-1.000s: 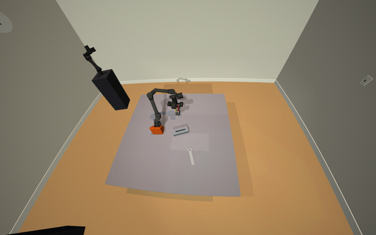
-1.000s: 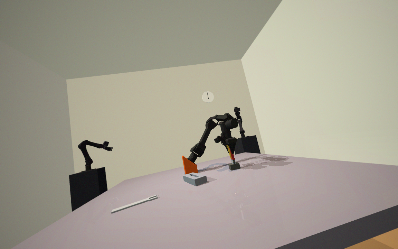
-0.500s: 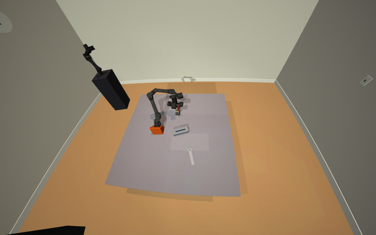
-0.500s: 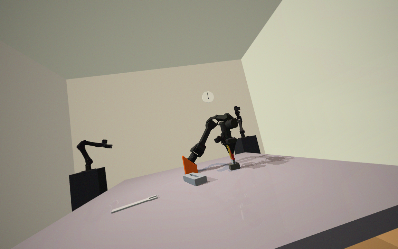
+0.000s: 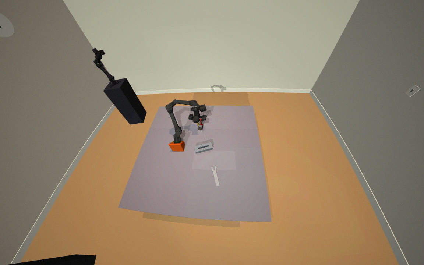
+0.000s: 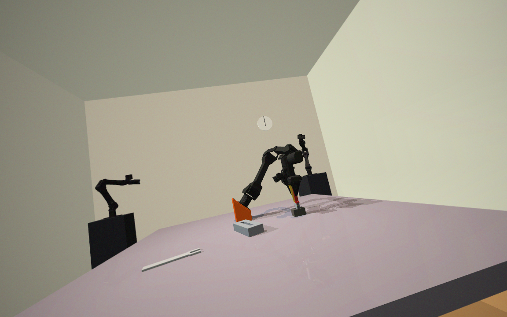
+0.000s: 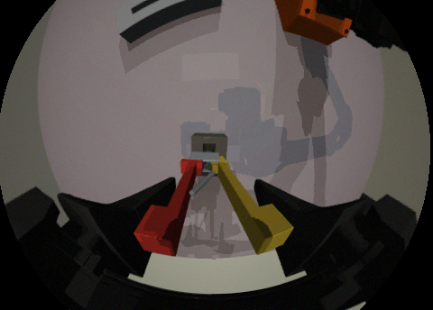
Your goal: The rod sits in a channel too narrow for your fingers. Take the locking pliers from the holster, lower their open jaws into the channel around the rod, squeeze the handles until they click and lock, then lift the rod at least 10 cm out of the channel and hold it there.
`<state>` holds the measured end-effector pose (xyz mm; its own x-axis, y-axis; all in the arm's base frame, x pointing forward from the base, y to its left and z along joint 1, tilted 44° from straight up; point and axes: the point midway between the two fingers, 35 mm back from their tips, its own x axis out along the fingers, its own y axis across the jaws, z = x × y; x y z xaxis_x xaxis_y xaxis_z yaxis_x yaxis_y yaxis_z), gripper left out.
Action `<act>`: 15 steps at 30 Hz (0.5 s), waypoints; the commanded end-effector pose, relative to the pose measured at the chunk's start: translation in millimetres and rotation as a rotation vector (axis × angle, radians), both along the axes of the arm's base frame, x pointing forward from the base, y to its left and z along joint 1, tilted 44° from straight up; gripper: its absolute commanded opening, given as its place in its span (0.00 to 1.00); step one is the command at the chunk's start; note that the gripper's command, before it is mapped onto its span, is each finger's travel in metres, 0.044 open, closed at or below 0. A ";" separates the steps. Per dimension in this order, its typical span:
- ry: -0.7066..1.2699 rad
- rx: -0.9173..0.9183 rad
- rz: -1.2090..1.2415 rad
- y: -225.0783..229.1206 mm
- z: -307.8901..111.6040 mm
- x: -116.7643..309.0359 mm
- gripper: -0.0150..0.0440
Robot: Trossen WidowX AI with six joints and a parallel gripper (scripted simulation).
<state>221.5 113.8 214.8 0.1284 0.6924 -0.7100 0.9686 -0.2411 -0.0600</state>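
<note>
The locking pliers (image 5: pixel 201 122) (image 6: pixel 296 197) stand upright, jaws down, in the small dark holster (image 5: pixel 200 128) (image 6: pixel 298 212) (image 7: pixel 197 141). Their red handle (image 7: pixel 155 231) and yellow handle (image 7: pixel 271 231) spread apart upward. My gripper (image 7: pixel 216 183) points down over them, its fingers wide open, one outside each handle. Whether the fingers touch the handles is unclear. The grey channel block (image 5: pixel 204 151) (image 6: pixel 242 229) (image 7: pixel 171 18) lies apart from the holster, with a narrow dark slot in its top. The rod cannot be made out in the slot.
My arm's orange base (image 5: pixel 176 147) (image 6: pixel 241 211) (image 7: pixel 295 13) stands near the channel block. A flat white forked bar (image 5: pixel 216 177) (image 6: pixel 167 261) lies on the table in front of the block. Other arms stand on black pedestals (image 5: pixel 126 103) (image 6: pixel 107 240) off the table.
</note>
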 end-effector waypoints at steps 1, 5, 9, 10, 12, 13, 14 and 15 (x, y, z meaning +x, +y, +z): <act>0.000 -0.003 -0.002 -0.3 -0.3 0.2 0.85; 0.000 -0.003 -0.002 -0.3 -0.3 0.2 0.84; 0.000 -0.003 -0.002 -0.3 -0.3 0.2 0.83; 0.000 -0.003 -0.002 -0.3 -0.3 0.2 0.83; 0.000 -0.003 -0.002 -0.3 -0.3 0.2 0.83; 0.000 -0.003 -0.002 -0.3 -0.3 0.2 0.82; 0.000 -0.003 -0.002 -0.3 -0.3 0.2 0.82; 0.000 -0.003 -0.002 -0.3 -0.3 0.2 0.82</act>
